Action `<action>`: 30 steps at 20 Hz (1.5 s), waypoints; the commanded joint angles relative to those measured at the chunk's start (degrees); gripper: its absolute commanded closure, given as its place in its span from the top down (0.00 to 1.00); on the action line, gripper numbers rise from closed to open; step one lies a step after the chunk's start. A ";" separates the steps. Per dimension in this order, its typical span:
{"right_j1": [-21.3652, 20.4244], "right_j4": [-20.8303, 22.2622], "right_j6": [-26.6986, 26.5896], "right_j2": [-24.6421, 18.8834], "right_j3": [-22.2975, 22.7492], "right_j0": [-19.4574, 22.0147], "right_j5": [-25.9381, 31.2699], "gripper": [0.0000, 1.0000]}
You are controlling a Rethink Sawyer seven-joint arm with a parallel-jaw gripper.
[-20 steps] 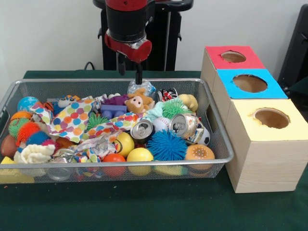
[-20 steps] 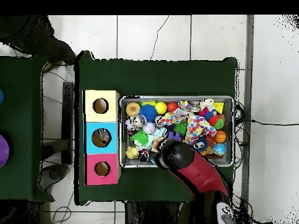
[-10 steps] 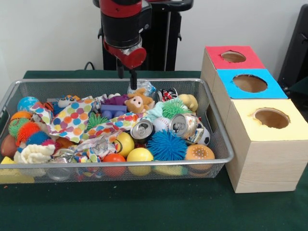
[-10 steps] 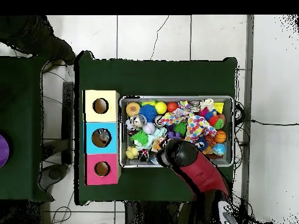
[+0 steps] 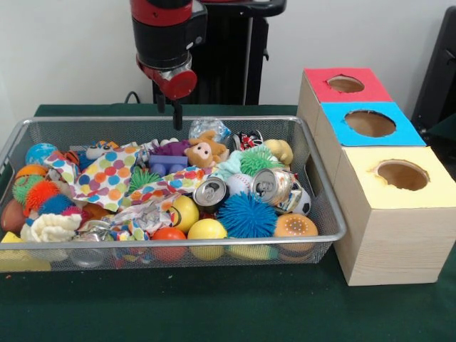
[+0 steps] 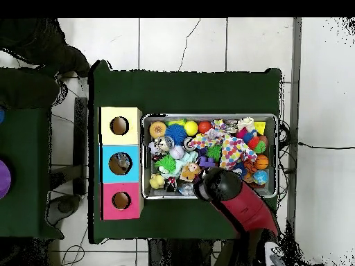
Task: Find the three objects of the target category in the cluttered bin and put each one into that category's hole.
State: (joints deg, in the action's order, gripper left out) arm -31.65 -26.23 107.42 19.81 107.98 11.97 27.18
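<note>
Over the last second the gripper point(image 5: 168, 114) has slid sideways along the far rim of the cluttered bin point(image 5: 324, 206), from above the crinkled clear wrapper point(image 5: 209, 128) and the small brown plush animal point(image 5: 205, 151) toward the picture's left in the front view. It has stayed at about the same height, so its tips still hang about level with the far rim in the front view. The overhead view agrees: the arm's round head point(image 6: 220, 185) has slid sideways and still sits partly over the clutter, at the bin's edge nearest the robot's base. Nothing in the bin has shifted in that time, and nothing hangs from the gripper; its two dark fingers point(image 5: 177, 114) stand fully open and empty. This reads as a pass that took nothing, so the search is likely at an early stage, with no object on its way to a hole.

The bin sits on the green table point(image 5: 214, 306), its long axis running left to right in the front view, parallel to the table's near edge. One short end lies just beside the row of three boxes: the yellow-topped box point(image 5: 399, 206) nearest the camera, the blue-topped box point(image 5: 367, 125) in the middle, and the red-topped box point(image 5: 344, 84) farthest. Each hole faces straight up. Inside the bin, two crushed drink cans point(image 5: 274, 187) lie near the box end, a blue spiky ball point(image 5: 246, 215) rests toward the near wall, and spotted wrapping paper point(image 5: 107, 174) covers much of the middle.
</note>
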 commanded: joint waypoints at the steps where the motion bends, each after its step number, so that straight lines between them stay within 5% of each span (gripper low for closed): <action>1: 1.25 4.66 6.82 0.34 -1.08 0.21 -5.42 1.00; 8: 1.60 7.89 7.50 1.87 -0.18 -1.75 -8.50 1.00; 30: 2.98 5.74 11.34 3.54 -0.16 -6.45 -6.72 1.00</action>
State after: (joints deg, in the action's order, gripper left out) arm -31.66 -20.68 107.42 25.27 108.01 5.71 21.12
